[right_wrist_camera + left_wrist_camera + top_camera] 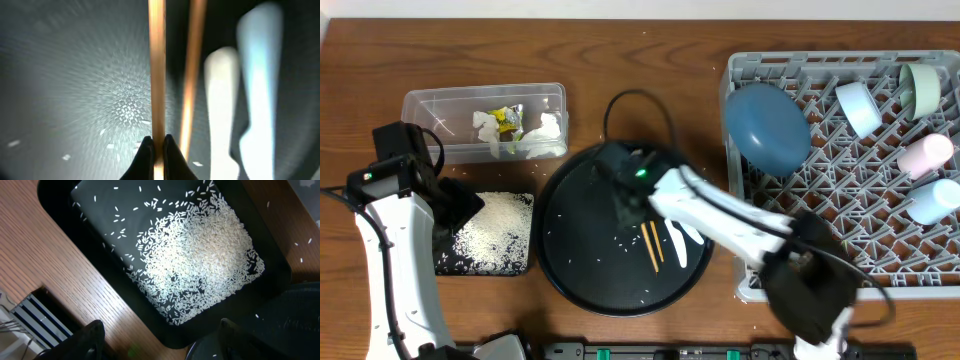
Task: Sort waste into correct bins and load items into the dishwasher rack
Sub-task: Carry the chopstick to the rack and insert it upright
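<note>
The left arm [390, 250], at eight o'clock in the overhead view, has a long white shell link between black joint housings, with a thin black cable [437, 150] curving beside its upper block. The right arm [720, 215], from five o'clock toward the centre, has the same smooth white casing and bulky black joints. A small green light [641, 172] glows on its wrist, and a black cable loop [620, 100] arches at twelve o'clock of it. The left hand [160, 330] has two dark, rounded fingers [90, 340]. The right hand [156, 150] ends in narrow, black, tapered fingertips [145, 150].
</note>
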You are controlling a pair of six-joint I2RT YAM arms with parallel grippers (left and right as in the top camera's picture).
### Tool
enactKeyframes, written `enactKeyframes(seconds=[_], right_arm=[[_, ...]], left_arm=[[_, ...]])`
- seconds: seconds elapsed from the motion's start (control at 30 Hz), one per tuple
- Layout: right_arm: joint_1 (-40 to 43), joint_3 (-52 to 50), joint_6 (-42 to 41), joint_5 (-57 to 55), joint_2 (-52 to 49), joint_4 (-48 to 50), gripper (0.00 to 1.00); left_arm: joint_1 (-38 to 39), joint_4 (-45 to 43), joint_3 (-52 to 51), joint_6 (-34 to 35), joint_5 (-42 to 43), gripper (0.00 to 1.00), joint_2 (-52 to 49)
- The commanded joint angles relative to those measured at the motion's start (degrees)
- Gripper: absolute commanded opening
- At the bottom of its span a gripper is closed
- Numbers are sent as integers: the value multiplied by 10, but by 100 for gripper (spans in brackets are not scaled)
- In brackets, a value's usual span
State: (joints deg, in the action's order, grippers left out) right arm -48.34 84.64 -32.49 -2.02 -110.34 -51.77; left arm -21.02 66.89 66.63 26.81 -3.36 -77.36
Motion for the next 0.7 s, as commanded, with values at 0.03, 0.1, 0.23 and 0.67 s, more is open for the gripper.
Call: enactKeyframes(seconds=[0.03,0.1,0.23,0.67], right_arm=[[37,16,54,-11,86,-26,1],[59,16,68,-30,116,-55,1],[110,16,92,-83,160,-110,1],[367,8,184,-143,194,-167,1]], left_arm=[[-3,2,-2,3,-1,73,-2],[-3,2,-2,3,-1,73,-2],[-3,2,-2,3,-1,73,-2],[-3,2,-2,3,-1,73,-2]])
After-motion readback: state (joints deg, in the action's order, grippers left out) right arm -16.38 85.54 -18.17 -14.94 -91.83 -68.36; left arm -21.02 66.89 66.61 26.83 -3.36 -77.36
